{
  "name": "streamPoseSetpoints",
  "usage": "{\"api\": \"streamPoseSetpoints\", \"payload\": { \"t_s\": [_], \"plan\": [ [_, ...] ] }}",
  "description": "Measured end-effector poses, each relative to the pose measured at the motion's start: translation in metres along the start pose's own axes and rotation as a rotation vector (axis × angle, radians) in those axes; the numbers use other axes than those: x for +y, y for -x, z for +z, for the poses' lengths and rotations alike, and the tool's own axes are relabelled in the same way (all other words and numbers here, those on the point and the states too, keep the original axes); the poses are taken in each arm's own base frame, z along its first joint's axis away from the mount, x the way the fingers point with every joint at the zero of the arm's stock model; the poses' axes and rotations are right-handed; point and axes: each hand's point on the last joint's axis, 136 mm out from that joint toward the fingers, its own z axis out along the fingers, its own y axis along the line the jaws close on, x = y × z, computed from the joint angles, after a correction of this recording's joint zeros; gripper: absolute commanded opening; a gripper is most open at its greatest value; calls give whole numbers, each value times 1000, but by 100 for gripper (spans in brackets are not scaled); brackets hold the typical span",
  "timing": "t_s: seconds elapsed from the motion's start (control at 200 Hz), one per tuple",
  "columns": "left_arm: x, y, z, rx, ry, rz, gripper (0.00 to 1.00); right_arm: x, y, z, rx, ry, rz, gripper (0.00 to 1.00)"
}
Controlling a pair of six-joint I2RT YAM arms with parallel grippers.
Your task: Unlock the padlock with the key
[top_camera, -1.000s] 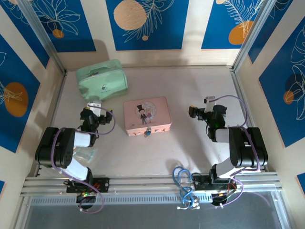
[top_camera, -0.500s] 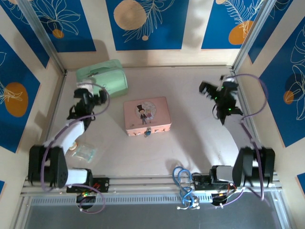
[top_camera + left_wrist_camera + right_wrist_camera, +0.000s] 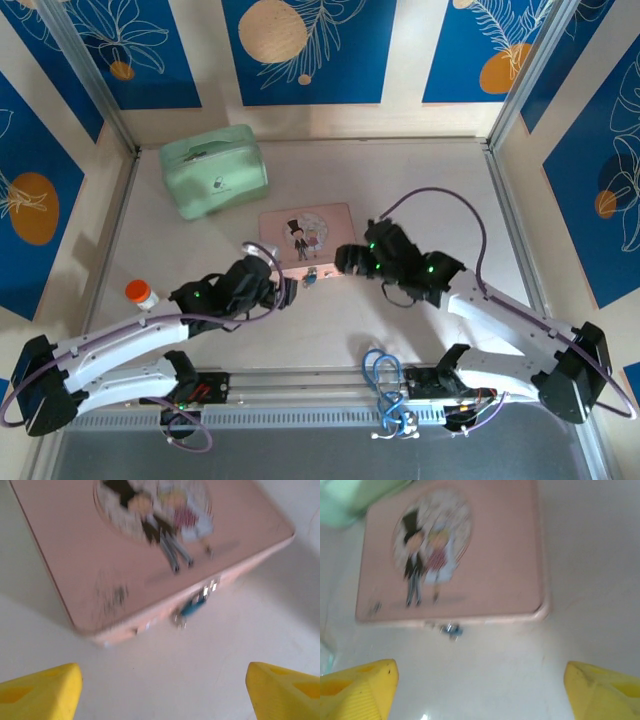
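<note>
Padlock [image 3: 312, 278] hangs at near edge of pink tin [image 3: 307, 235], mid tabletop [image 3: 420, 180]. Left gripper [image 3: 160, 695] just near-left of padlock, fingers wide apart, nothing between. Right gripper [image 3: 480, 690] at tin's near-right corner, fingers also spread, empty. Wrist views blurred.

Bright, even light from above. The top view is sharp, with soft shadows on the desk [image 3: 420, 180] around the jaws. Both wrist views are motion-blurred; the pink tin [image 3: 100, 545] beyond the jaws smears.
</note>
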Motion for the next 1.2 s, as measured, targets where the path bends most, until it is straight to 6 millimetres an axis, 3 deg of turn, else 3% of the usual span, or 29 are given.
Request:
{"api": "streamPoseSetpoints", "payload": {
  "t_s": [0.07, 0.17, 0.33, 0.44, 0.645, 0.81, 1.195],
  "plan": [
    [9, -19, 4, 48, 28, -10, 86, 15, -24, -3, 36, 27, -31, 83],
    [19, -34, 9, 95, 61, -21, 85, 20, -48, 6, 89, 15, -33, 79],
    [32, -38, 23, 144, 104, -62, 82, 22, -69, 38, 119, -45, -15, 84],
    [38, -32, 33, 158, 123, -82, 77, 26, -78, 57, 90, -83, -40, 83],
    [39, -7, 49, 119, 115, -130, 73, 35, -80, 84, 43, -16, -19, 81],
    [44, -3, 61, 117, 109, -154, 70, 28, -81, 97, 9, 23, 16, 81],
    [46, 10, 75, 96, 62, -204, 68, 32, -77, 128, -45, 20, 32, 79]
  ]
}}
